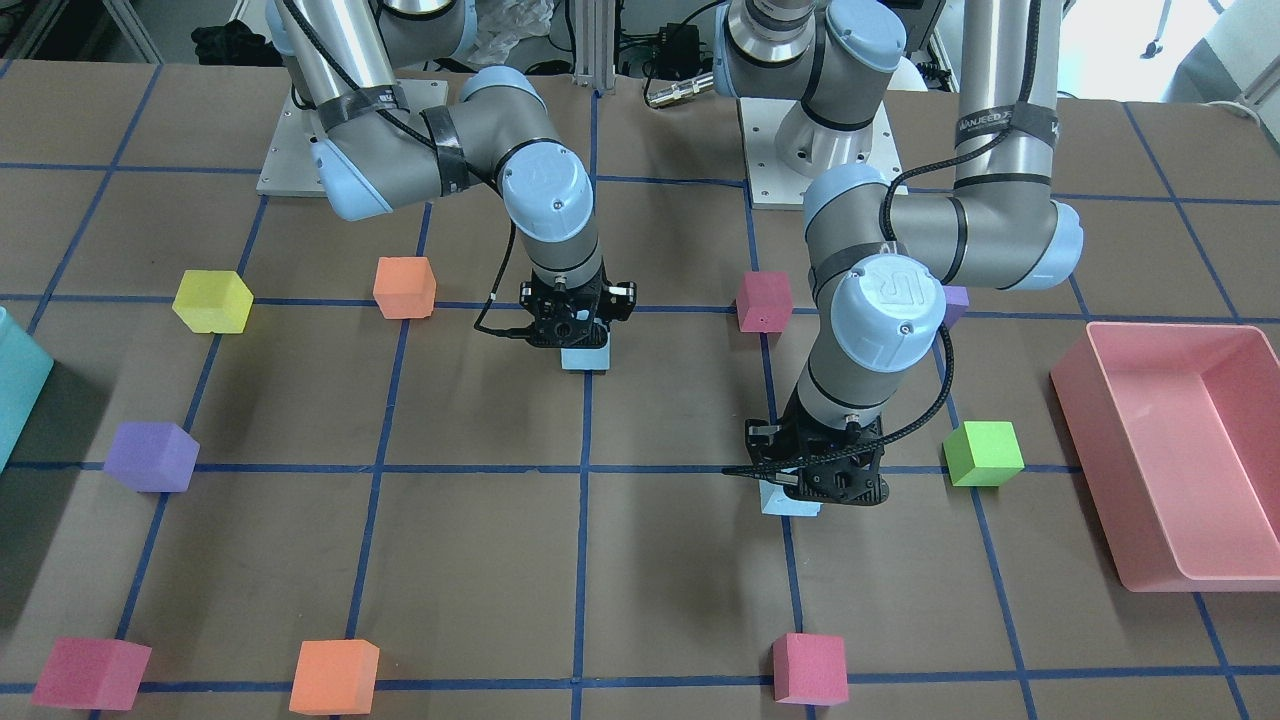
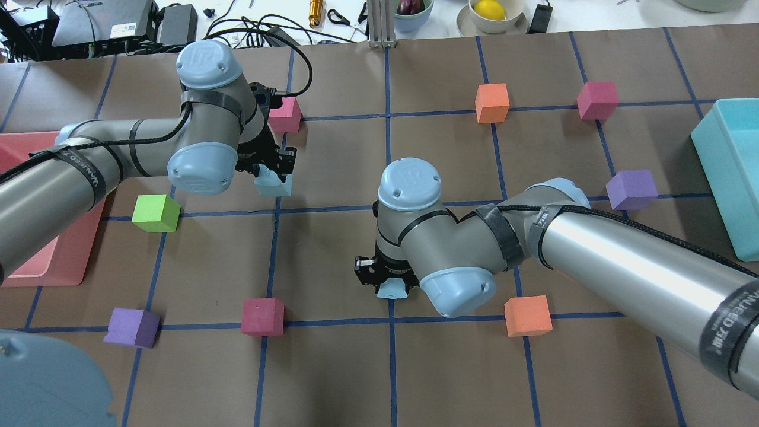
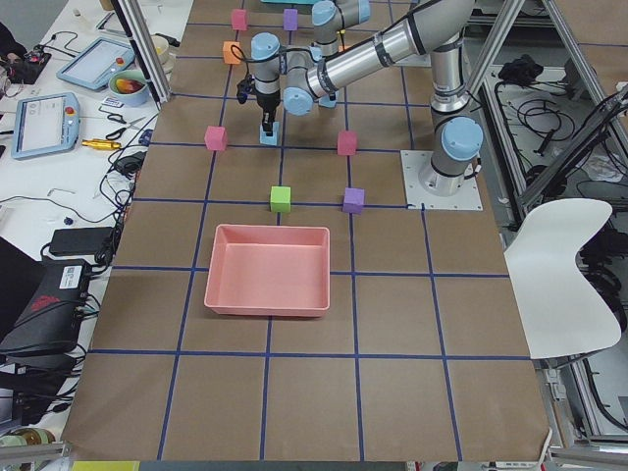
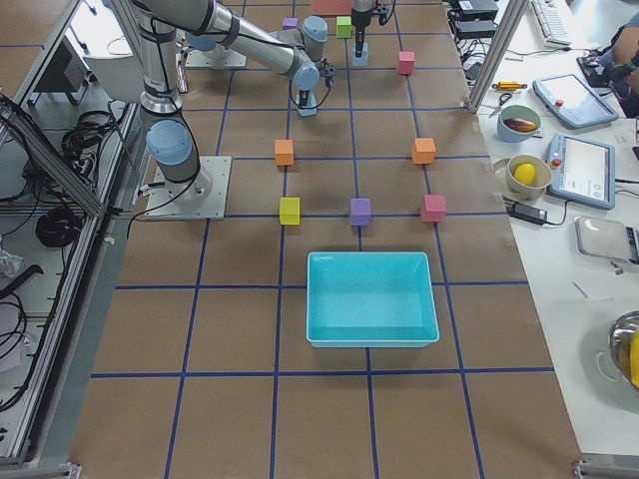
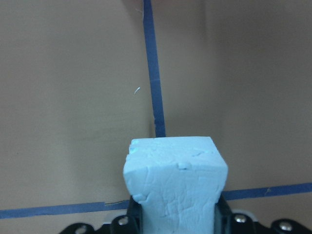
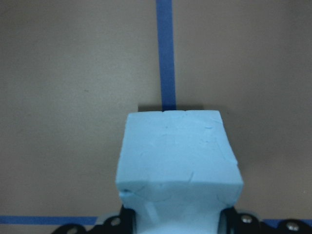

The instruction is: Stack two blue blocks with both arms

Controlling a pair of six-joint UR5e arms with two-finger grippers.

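Note:
Two pale blue foam blocks sit about one grid square apart near the table's middle. My left gripper (image 1: 800, 488) is shut on one blue block (image 1: 790, 498), which also shows in the overhead view (image 2: 274, 185) and, squeezed at its base, in the left wrist view (image 5: 175, 180). My right gripper (image 1: 583, 343) is shut on the other blue block (image 1: 585, 357), which also shows in the overhead view (image 2: 392, 289) and the right wrist view (image 6: 178, 161). The left gripper's block is lifted clear of the brown table; the right gripper's is at or just above it, I cannot tell which.
A green cube (image 1: 984, 453), a red cube (image 1: 764, 301) and a purple cube (image 1: 955, 305) lie close to the left arm. An orange cube (image 2: 528, 315) lies beside the right arm. A pink tray (image 1: 1190, 440) and a teal box (image 2: 729, 178) stand at opposite table ends.

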